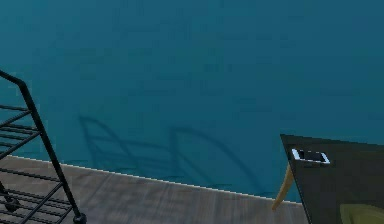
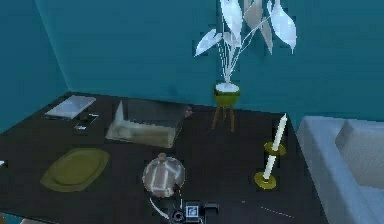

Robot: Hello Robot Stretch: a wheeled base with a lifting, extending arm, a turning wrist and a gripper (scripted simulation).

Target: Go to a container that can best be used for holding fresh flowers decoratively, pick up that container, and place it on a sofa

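arm side view: a dark table [image 2: 215, 160] runs across the frame; near its front edge stands a round grey-brown vessel [image 2: 163, 175], upright on the tabletop; the gripper [image 2: 170, 208] shows at the bottom edge just below that vessel, with white marker squares to its right; whether it touches the vessel cannot be told; the state of the jaws cannot be told, nor whether anything is held.

left of the vessel lies a flat yellow-green plate [image 2: 75, 168]; farther back sits a shallow open box [image 2: 145, 120], and at the far left corner a flat grey slab [image 2: 70, 105]; a pale-leaved plant [image 2: 245, 35] in a yellow-green pot [image 2: 228, 95] stands on a small wooden stool [image 2: 226, 117] at the back of the table; two white candles [image 2: 270, 162] in gold holders stand near the table's right end; a light grey sofa [image 2: 345, 160] sits just beyond that end, well apart from the vessel.

forward view: a teal wall [image 1: 190, 70] above a wood floor [image 1: 170, 200]; a black wire shelf [image 1: 30, 150] at the left edge; the corner of a dark table at the right with a phone [image 1: 311, 156] lying flat on it.
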